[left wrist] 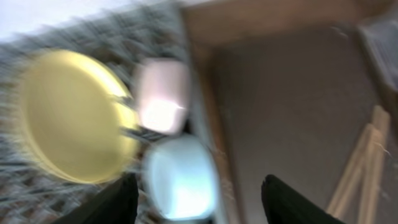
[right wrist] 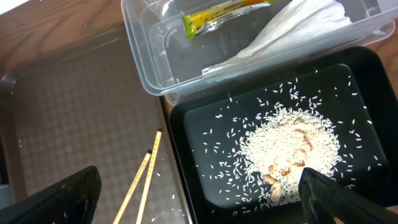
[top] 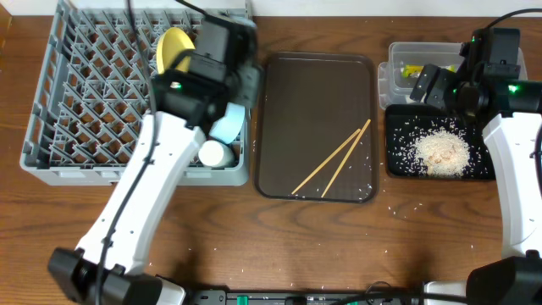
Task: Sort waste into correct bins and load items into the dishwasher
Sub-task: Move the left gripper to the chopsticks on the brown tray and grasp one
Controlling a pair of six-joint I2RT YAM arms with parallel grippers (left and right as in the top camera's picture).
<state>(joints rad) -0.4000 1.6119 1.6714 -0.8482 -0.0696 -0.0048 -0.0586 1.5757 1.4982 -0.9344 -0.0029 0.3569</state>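
Currently the L gripper [left wrist: 199,183] has its fingers partly open and empty, over the light blue bowl [left wrist: 180,177] at frame bottom. A blurred white bowl [left wrist: 163,96] is just above it and the yellow plate [left wrist: 71,115] at left, all in the grey rack [top: 85,93]. The white cup [top: 213,154] sits near the rack's lower right corner. The R gripper [right wrist: 199,174] fingers are wide apart, holding nothing, above the black tray [right wrist: 373,81] w/ rice [right wrist: 289,146]. Wrapper [right wrist: 224,12] & napkin [right wrist: 292,28] lie in the clear tub [right wrist: 149,56] at top of frame. Chopsticks [top: 334,159] lie in a narrow V on the brown tray [top: 318,85], frame centre.
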